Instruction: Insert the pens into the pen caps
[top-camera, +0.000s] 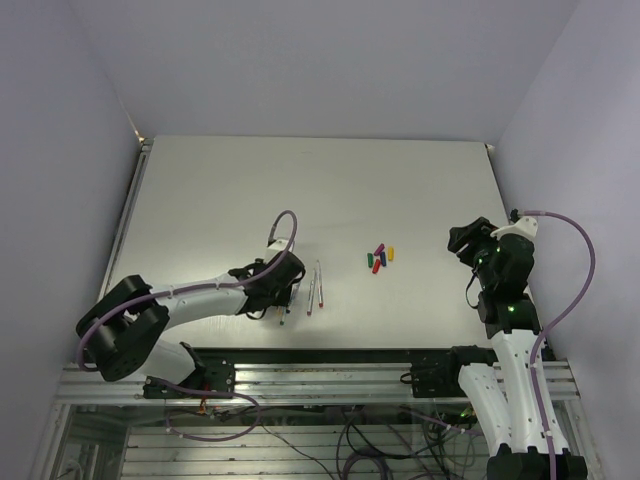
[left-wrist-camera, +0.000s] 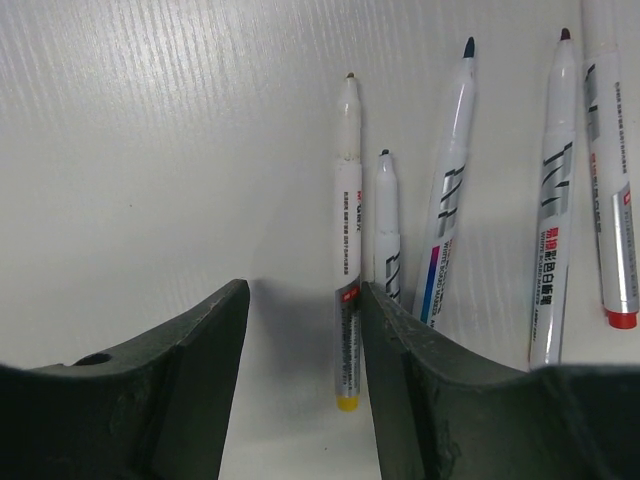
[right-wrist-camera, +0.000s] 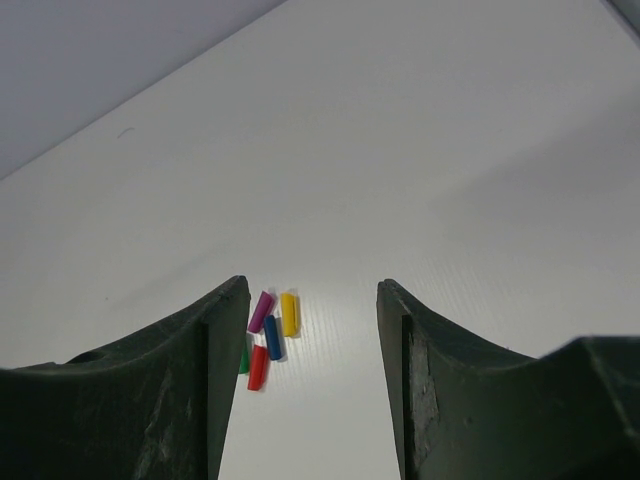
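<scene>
Well, your left gripper (left-wrist-camera: 305, 292) is down low over the pens (left-wrist-camera: 553, 220), its fingers (left-wrist-camera: 190, 380) parted and clamping nothing. You can see five pens lying on the table (left-wrist-camera: 150, 150), roughly side by side and fanning out a little toward their tips. They are slim whitish-grey barrels with dark print and small dark-looking nibs. The yellow pen (left-wrist-camera: 347, 250), marked by a yellow plug at its near end, lies in the gap between your fingers. It is just beside the finger on the picture's right and well clear of the other. The second pen (left-wrist-camera: 387, 225) runs under that same finger, the striped pen (left-wrist-camera: 447, 200) carries a blue-to-purple band, and the red pen (left-wrist-camera: 612, 200) at the far edge ends in a red plug. From above, the pens sit left of centre toward the near edge, with the caps (top-camera: 381, 257) bunched to their right, well apart from them. Your right gripper (right-wrist-camera: 312, 285) hangs above the table, fingers spread with nothing between them. Beyond it lie the purple cap (right-wrist-camera: 262, 311), yellow cap (right-wrist-camera: 289, 314), blue cap (right-wrist-camera: 272, 337) and red cap (right-wrist-camera: 258, 366), stubby, bright and close together. The green cap (right-wrist-camera: 245, 356) is mostly hidden behind the finger on the picture's left.
</scene>
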